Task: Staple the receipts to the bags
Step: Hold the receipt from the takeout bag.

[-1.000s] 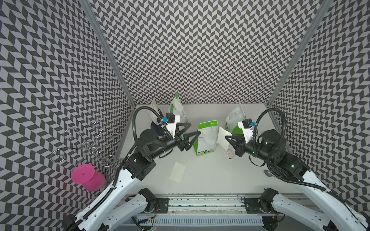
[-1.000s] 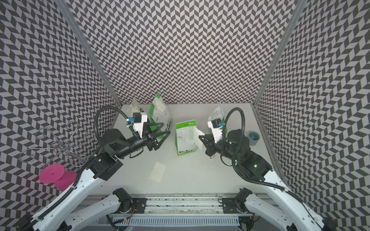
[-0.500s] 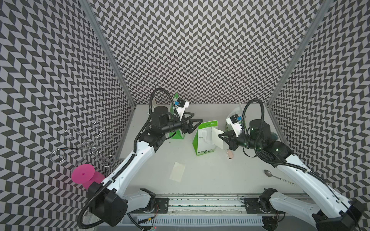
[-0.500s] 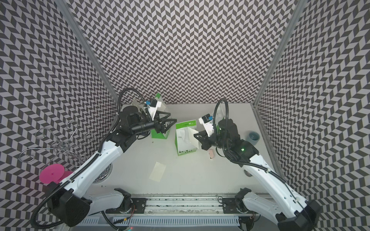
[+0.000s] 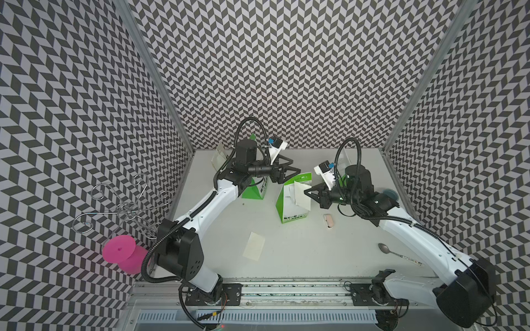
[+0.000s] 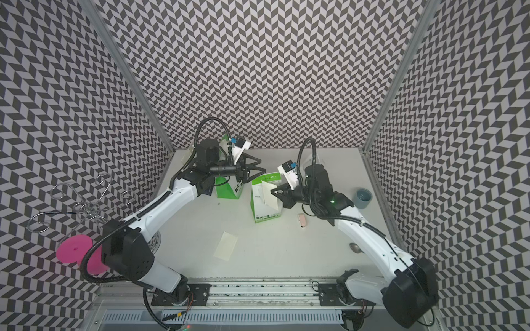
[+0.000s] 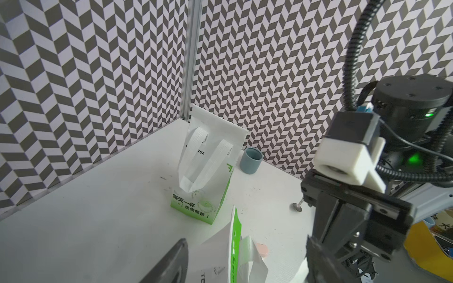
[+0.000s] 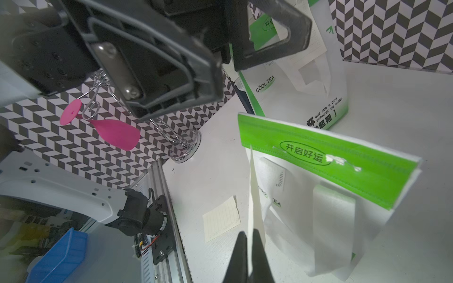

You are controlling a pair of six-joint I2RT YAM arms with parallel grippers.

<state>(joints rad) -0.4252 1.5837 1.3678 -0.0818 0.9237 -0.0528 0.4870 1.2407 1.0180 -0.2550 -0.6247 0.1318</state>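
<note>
A green-and-white bag (image 5: 292, 205) (image 6: 265, 205) stands mid-table. My right gripper (image 5: 306, 192) (image 8: 250, 245) is shut on the edge of a cream receipt (image 5: 301, 196) (image 8: 253, 196), holding it upright against the bag's face below the green top band (image 8: 318, 159). My left gripper (image 5: 291, 169) (image 7: 241, 274) is open, with its fingers above that bag's top edge (image 7: 232, 245) and not touching it. A second receipt (image 5: 253, 246) (image 8: 221, 219) lies flat nearer the front. The pinkish stapler (image 5: 328, 220) (image 7: 261, 250) lies right of the bag.
Another green bag (image 5: 253, 192) (image 8: 306, 80) stands under my left forearm, and a further one (image 7: 203, 176) at the back right. A grey-blue cup (image 6: 362, 197), a spoon (image 5: 387, 249), a wire rack (image 5: 123, 200) and a pink glass (image 5: 123, 255) sit at the sides.
My left arm has swung down and across to the middle bag's top. The right gripper has carried its receipt in against that bag.
</note>
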